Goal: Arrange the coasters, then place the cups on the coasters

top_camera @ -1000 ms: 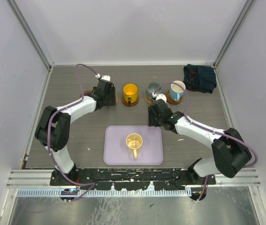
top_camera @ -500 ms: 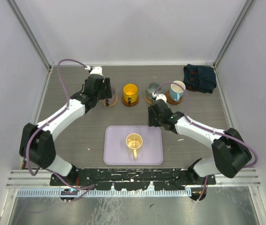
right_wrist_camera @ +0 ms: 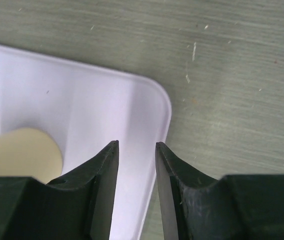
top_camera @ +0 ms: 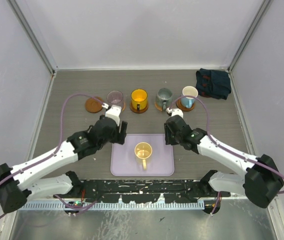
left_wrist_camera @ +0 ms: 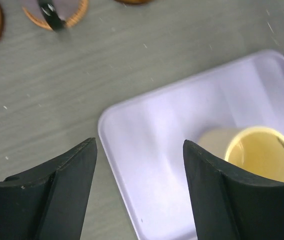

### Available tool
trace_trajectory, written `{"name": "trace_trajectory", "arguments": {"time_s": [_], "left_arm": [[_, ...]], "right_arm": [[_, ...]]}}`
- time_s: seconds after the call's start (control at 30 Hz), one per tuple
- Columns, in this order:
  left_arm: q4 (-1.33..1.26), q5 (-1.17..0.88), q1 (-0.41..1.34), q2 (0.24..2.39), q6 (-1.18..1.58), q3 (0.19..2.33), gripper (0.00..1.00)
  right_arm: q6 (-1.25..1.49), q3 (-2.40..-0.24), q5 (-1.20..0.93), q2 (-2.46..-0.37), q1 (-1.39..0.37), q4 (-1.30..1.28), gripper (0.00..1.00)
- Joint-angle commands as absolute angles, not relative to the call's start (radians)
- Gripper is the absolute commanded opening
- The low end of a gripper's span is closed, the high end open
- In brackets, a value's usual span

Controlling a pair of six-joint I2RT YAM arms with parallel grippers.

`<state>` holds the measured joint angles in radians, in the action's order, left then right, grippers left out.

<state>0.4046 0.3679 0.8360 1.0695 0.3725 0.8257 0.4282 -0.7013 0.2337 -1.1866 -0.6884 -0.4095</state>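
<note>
Coasters (top_camera: 93, 104) laid in a row; four carry cups (top_camera: 139, 99), leftmost bare. Cream cup (top_camera: 143, 150) on tray (top_camera: 124, 165). Left jaws wide open, empty; right jaws narrowly parted, empty, both over tray's edges

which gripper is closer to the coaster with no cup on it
Left. The left gripper is over the tray's far-left corner, diagonally toward the robot from the bare coaster; the right gripper is over the tray's far-right corner, much farther away.
</note>
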Motion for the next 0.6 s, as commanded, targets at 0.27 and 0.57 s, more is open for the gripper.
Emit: {"name": "trace_trajectory", "arguments": {"time_s": [0.27, 0.57], "left_arm": [[0.490, 0.445, 1.106, 0.820, 0.513, 0.685, 0.73], [0.526, 0.609, 1.255, 0.851, 0.641, 0.650, 0.73]], "right_arm": [[0.596, -0.650, 0.284, -1.090, -0.954, -0.453, 0.34], [0.702, -0.635, 0.377, -1.099, -1.174, -0.466, 0.23]]}}
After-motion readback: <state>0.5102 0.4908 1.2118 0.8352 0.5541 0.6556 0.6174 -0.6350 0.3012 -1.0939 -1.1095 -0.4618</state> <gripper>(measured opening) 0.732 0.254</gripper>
